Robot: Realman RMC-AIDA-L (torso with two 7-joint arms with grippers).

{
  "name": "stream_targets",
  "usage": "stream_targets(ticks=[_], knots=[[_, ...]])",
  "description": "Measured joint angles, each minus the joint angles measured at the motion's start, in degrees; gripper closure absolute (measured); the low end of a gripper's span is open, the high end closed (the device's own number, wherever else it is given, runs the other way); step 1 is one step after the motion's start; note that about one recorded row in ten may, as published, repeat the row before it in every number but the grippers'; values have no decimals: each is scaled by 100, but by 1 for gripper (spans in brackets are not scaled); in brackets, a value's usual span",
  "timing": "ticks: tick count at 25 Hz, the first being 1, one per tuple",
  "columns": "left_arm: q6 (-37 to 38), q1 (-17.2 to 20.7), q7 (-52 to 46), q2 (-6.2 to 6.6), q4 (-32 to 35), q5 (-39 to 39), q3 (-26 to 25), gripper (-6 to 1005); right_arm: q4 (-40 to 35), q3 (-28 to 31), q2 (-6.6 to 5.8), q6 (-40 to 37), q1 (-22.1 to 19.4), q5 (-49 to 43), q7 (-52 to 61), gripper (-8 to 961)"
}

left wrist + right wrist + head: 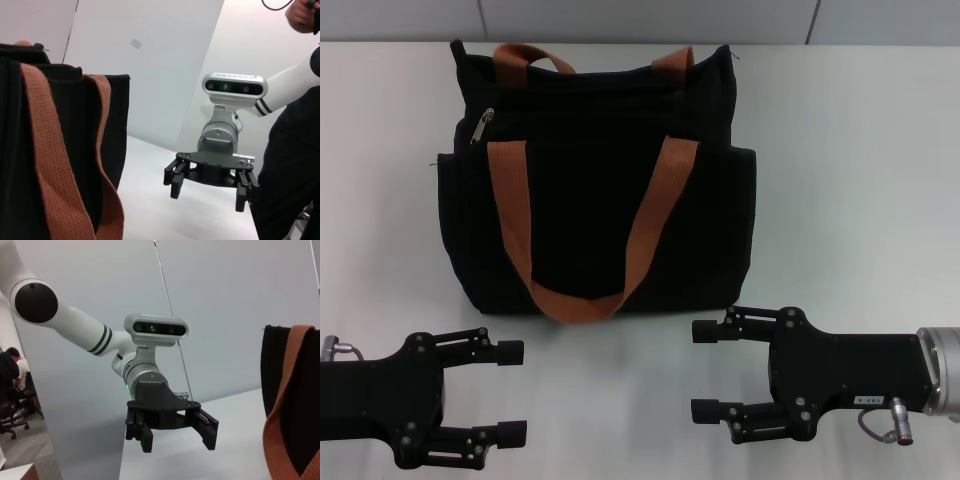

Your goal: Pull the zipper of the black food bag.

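Tools wide apart, left tool (512, 392), right tool (707, 371), facing inward before black food bag (595, 180)

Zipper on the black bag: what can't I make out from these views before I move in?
- Zipper: head view shows only a tiny pull tab; track hidden in black fabric.
- Black food bag: both wrist views cut it off at the edge, zipper unseen.
- Left gripper and right gripper open, away from bag.

The black food bag (595, 185) stands upright, boxy, with side pockets and two orange-brown webbing handles, one looping down its front face. The zipper (481, 126), a small silver pull tab, rests tilted near the bag's upper left corner.
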Motion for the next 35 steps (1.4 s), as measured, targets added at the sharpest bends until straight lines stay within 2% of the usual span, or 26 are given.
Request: stream_targets(ticks=[12,17,18,19,20,21,24,25,26,28,30,31,33,34,35], knots=[[29,-12,0,-17,0,-4,-7,184,-9,0,1,26,32,0,0,171],[230,-26,40,-36,2,-38,-160,190,4,12,1,73,53,0,0,172],[509,-29,69,-68,39,-44,-387,191,9,20,1,75,50,0,0,173],[509,-29,69,-68,39,-44,-387,192,15,31,1,78,48,0,0,173],[811,-58,93,-163,84,-63,-944,193,17,53,1,83,45,0,0,173],[841,-63,136,-234,104,-97,-1232,194,17,53,1,83,45,0,0,173],[841,-63,136,-234,104,-97,-1232,198,17,68,1,86,38,0,0,174],[862,-42,317,-472,153,-437,-2124,199,18,69,1,88,32,-1,0,174],[859,-1,334,-555,118,-885,-2724,200,18,69,1,88,26,0,0,174],[854,5,334,-564,107,-984,-2835,202,18,70,1,88,23,0,0,173],[724,28,338,-574,57,-1267,-3327,205,18,71,1,77,19,0,0,173],[421,35,351,-513,93,-1276,-3543,206,18,71,1,77,19,0,0,173],[421,35,351,-513,93,-1276,-3543,208,18,76,1,61,17,0,0,173],[-85,7,352,-349,143,-1106,-3549,209,18,78,1,56,17,0,0,173],[-375,-41,353,-244,149,-901,-3522,211,18,81,1,52,17,0,1,173]])
